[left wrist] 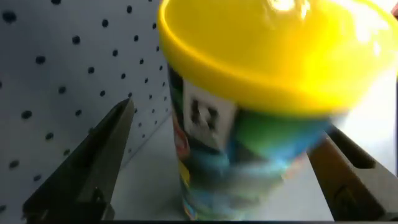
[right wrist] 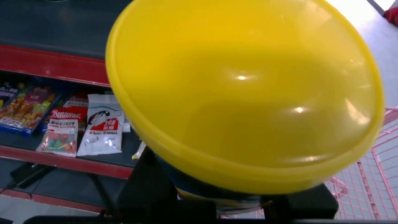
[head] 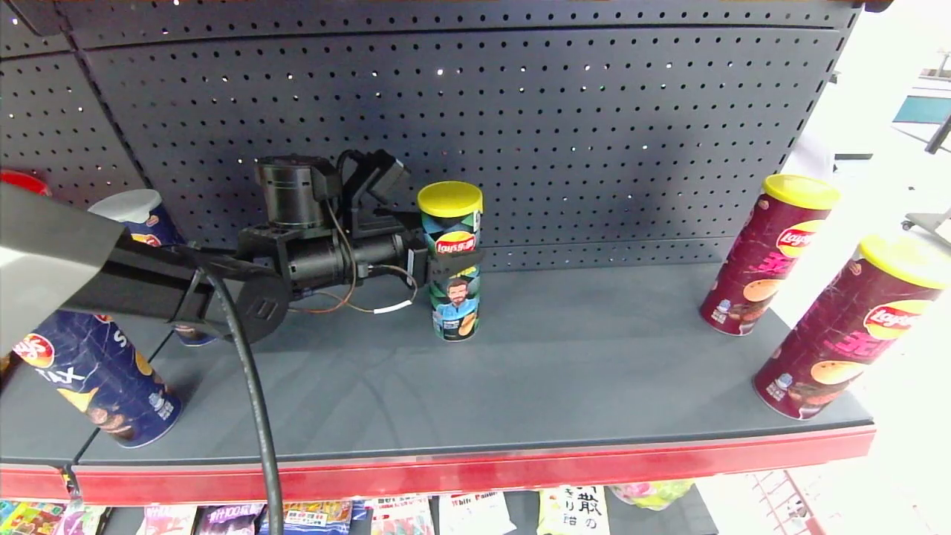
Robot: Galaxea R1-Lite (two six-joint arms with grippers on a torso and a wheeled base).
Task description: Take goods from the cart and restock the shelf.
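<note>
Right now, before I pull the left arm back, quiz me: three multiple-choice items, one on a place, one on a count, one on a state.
1. Where does the teal can stand? A. near the shelf's middle B. at its right end C. at its left end
2. How many maroon cans stand there? A. one B. two C. four
3. The left claw is: A. shut on nothing B. open around the teal can C. flat on the shelf
Key: 1 A, cans stand to either side of it. 2 B, both at the right end. 3 B, shelf shows between one finger and the can.
</note>
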